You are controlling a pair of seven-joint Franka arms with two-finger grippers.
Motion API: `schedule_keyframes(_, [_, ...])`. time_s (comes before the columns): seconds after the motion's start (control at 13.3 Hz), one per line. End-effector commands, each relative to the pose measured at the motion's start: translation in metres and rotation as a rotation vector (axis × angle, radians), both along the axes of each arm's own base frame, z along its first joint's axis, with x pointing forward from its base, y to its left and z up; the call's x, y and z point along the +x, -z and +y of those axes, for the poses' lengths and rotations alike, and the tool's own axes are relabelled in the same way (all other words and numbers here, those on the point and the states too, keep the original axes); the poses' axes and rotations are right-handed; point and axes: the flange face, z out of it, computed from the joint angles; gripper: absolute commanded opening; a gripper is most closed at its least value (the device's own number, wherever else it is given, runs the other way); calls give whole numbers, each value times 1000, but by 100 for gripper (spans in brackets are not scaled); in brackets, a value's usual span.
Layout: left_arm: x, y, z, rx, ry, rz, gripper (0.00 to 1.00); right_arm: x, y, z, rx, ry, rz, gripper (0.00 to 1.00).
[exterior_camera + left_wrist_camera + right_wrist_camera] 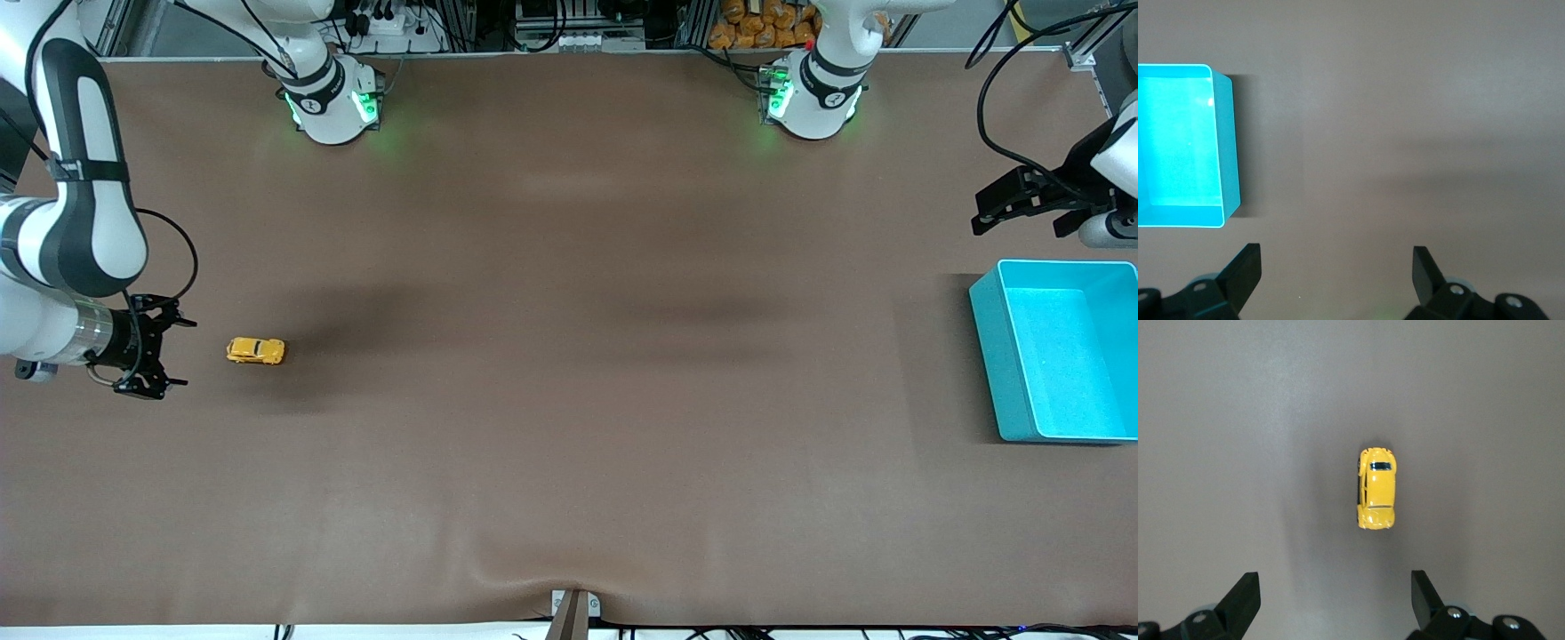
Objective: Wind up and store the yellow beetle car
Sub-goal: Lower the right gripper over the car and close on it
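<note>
front view, sweeping from the right arm's end of the table: right gripper (169, 354) is in the air at that end, fingers spread apart, holding nothing. yellow beetle car (256, 350) stands on its wheels on the brown table (569, 400) just beside that gripper, not touching it, its length running along the table's long axis. middle of the table is bare brown mat with soft shadows. at the left arm's end, turquoise bin (1005, 373) sits on the table, well apart from the car, open side up. left gripper (1013, 209) hangs in the air near the bin's edge toward the robot bases, fingers apart, nothing held

right wrist view: car (1376, 488) seen from above, dark window visible, lying ahead of the two spread fingertips (1245, 593) and roughly centred between them, clear gap to both

left wrist view: bin (1228, 147) shows a bright turquoise floor and one side wall, fingertips (1248, 263) wide apart over bare table beside it
</note>
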Motion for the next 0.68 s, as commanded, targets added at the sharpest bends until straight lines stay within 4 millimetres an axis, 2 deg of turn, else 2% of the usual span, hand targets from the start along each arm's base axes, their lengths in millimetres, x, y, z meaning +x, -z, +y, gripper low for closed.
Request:
schedule_keyframes(0.0, [3, -5, 1, 11, 4, -13, 100, -12, 41, 1, -18, 122, -64, 100])
schedule_keyframes(0.38, [3, -5, 1, 12, 4, -13, 100, -24, 106, 0, -24, 111, 17, 100])
schedule_keyframes(0.45, [3, -5, 1, 12, 4, -15, 100, -29, 126, 7, -51, 70, 43, 100])
schedule_keyframes(0.53, [3, -5, 1, 12, 4, -13, 100, -32, 136, 4, -70, 60, 20, 100])
schedule_keyframes(0.6, [3, -5, 1, 12, 4, -13, 100, -43, 142, -8, -75, 83, -17, 100])
